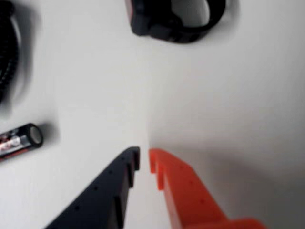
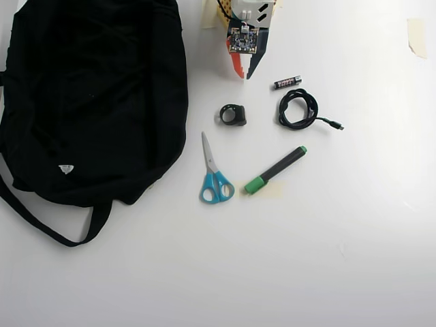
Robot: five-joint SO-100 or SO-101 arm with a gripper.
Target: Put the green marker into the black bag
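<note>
The green marker [image 2: 275, 169] lies slanted on the white table right of centre in the overhead view, its green cap toward the lower left. The black bag [image 2: 88, 95] fills the left side, with its strap trailing toward the bottom. My gripper [image 2: 243, 75] hangs at the top centre, well above the marker and right of the bag. In the wrist view the gripper [image 1: 144, 153] shows a black finger and an orange finger with tips almost touching and nothing between them. The wrist view shows neither marker nor bag.
Blue-handled scissors [image 2: 214, 174] lie just left of the marker. A small black ring-shaped object [image 2: 234, 114] [image 1: 176, 19] sits below the gripper. To its right are a coiled black cable [image 2: 298, 109] [image 1: 7, 52] and a small battery [image 2: 287, 82] [image 1: 21, 140].
</note>
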